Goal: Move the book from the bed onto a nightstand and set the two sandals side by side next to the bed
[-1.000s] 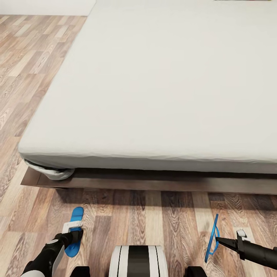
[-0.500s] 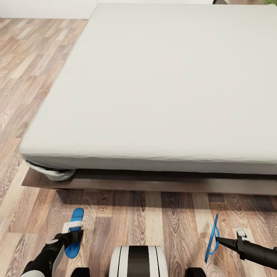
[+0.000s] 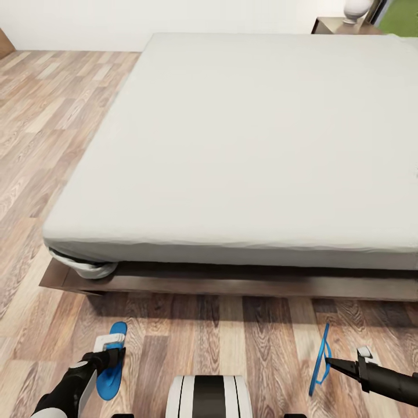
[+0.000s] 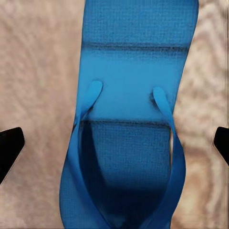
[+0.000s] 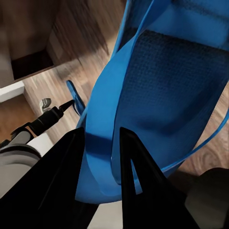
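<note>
2 bright blue sandals sit before the bed (image 3: pixel 244 151): the left sandal (image 3: pixel 110 363) flat on the plank floor (image 3: pixel 232 325) beneath the left gripper (image 3: pixel 110 355), fingers spread wide; the right sandal (image 3: pixel 320 359) on edge, strap pinched by the right gripper (image 3: pixel 330 362).

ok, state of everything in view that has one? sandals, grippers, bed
left sandal: flat on the floor, sole down
right sandal: on edge, off the floor, held
left gripper: open, fingers either side of the left sandal
right gripper: shut on the right sandal's strap
bed: mattress top bare, sheet bunched at the near left corner
</note>
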Robot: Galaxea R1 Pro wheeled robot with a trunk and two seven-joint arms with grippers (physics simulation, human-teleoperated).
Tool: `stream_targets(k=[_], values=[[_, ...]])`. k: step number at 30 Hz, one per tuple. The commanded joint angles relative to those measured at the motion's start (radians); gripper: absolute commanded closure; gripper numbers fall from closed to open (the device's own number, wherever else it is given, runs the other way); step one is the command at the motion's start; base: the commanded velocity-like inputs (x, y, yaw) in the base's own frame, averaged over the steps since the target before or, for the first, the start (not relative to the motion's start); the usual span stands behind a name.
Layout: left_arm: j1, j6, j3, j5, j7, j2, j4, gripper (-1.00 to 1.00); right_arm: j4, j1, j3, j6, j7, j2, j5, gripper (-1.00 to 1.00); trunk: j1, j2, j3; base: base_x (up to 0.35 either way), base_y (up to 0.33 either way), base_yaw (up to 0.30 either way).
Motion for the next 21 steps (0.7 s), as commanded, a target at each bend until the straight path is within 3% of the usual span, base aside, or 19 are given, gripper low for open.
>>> stream_targets(k=[1,14,17,19,21], values=[[0.0,0.005,0.009,-0.01,-0.009,-0.001,-0.002,-1.0,0.0,-0.001,0.008,0.012,0.004,-0.001,-0.009,1.0,-0.001,0.0,0.003,0.0,0.0,0.0],[0.0,0.006,0.009,-0.009,-0.016,0.0,-0.002,-1.0,0.0,0.0,0.008,0.012,0.004,-0.001,-0.009,1.0,-0.006,0.003,0.054,0.0,0.0,0.0],[0.0,0.007,0.011,-0.007,-0.025,0.014,-0.002,-1.0,0.001,0.0,0.008,0.012,0.004,-0.001,-0.009,1.0,-0.008,0.004,0.065,0.0,0.0,0.0],[0.0,0.007,0.011,-0.006,-0.058,0.022,-0.002,-1.0,0.001,0.0,0.008,0.012,0.004,-0.001,-0.009,1.0,-0.009,0.004,0.073,0.0,0.0,0.0],[0.0,0.008,0.012,-0.005,-0.162,0.044,-0.002,-1.0,0.0,0.0,0.008,0.012,0.004,-0.001,-0.009,1.0,-0.01,0.005,0.081,0.0,0.0,0.0]])
